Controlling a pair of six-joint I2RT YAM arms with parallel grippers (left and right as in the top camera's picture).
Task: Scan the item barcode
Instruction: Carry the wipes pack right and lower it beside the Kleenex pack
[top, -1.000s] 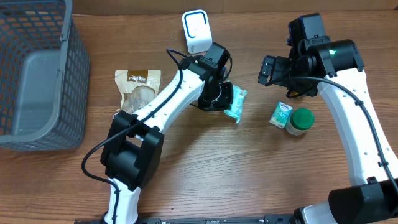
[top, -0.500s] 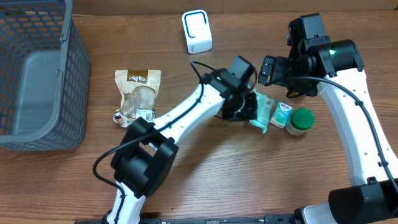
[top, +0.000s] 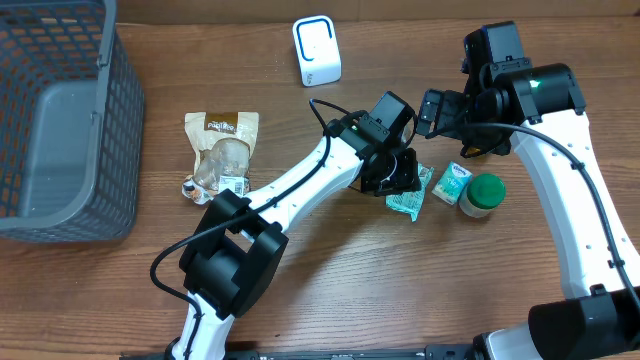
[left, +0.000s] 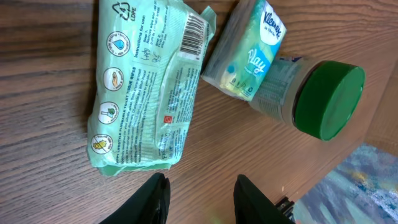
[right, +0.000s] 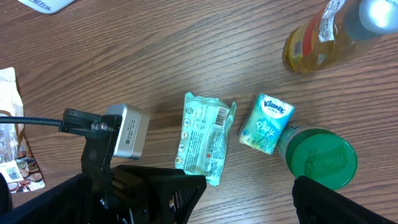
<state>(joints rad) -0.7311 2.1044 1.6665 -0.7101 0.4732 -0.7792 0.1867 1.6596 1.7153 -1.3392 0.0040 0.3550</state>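
Two arms work over the wooden table (top: 330, 290). Overhead: the left gripper (top: 403, 180) hangs over the pale green plastic wipes packet (top: 408, 205), which lies flat just beside the small teal tissue pack (top: 452, 184) and the green-lidded jar (top: 484, 194). The right gripper (top: 432, 112) is spread wide and holds nothing.

Left wrist: the fingers (left: 155, 199) stand apart with nothing between them. The packet lies clear of them, printed barcode (left: 196, 28) facing up.

Right wrist: the packet rests on the table beside the tissue pack.
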